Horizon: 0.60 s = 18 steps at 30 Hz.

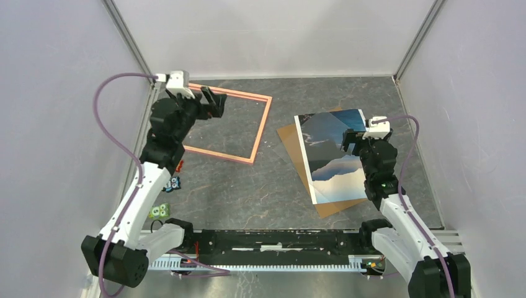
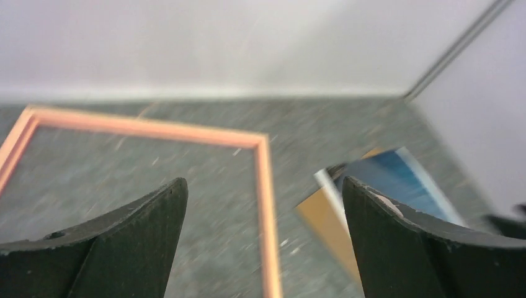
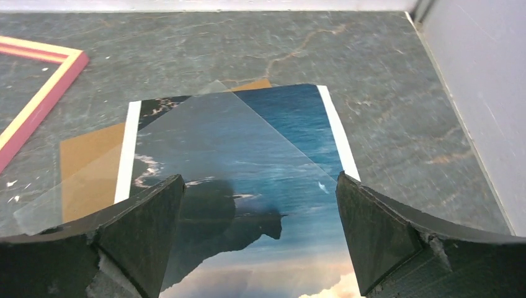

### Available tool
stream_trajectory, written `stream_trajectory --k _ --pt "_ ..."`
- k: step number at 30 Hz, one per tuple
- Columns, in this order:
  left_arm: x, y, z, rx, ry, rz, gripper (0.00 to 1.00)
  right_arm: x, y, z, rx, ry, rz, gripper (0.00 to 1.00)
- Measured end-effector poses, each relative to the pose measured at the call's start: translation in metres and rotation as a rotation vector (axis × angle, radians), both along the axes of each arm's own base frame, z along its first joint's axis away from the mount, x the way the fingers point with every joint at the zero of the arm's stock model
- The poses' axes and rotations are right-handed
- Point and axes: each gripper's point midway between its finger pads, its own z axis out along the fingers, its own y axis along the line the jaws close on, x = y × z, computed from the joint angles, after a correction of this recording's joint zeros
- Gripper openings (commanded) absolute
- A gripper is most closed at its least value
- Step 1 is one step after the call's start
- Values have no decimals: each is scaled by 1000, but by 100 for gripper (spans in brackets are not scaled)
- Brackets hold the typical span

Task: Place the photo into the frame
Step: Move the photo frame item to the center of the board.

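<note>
Frame (image 1: 263, 127) in top view lies flat far-left on table (image 1: 248, 192); left gripper (image 1: 214, 99) over its far-left part, jaws wide, holding nothing. Photo (image 1: 332, 158) picture-up on the right, on brown board (image 1: 288, 139), well apart from frame; right gripper (image 1: 350, 141) over it, spread, empty. Left wrist: blurred, frame corner between fingers (image 2: 142, 230). Right wrist: clear sheet (image 3: 205, 143) lies skewed across photo
</note>
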Motion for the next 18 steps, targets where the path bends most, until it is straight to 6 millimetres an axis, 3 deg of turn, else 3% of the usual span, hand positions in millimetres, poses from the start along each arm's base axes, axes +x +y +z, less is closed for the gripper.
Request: stream_trajectory --k 3,4,6,9,13,18 --pt "-10 -17 57 -100 -94 -82 100 -4 -11 -2 21 2 -72 98" --pt "-15 -24 67 -132 -103 -113 100 -5 -14 -3 28 4 -92 98" --pt "-17 -33 64 -156 -80 -144 100 -7 -20 -7 37 19 -129 98" --pt "-17 -56 42 -191 18 -191 100 -10 -24 -19 32 78 -156 98" --pt "-17 -85 -21 -193 248 -181 100 -16 -26 -35 29 159 -171 98" --pt "-33 -119 -71 -112 399 -184 100 -25 -25 -46 63 210 -183 98"
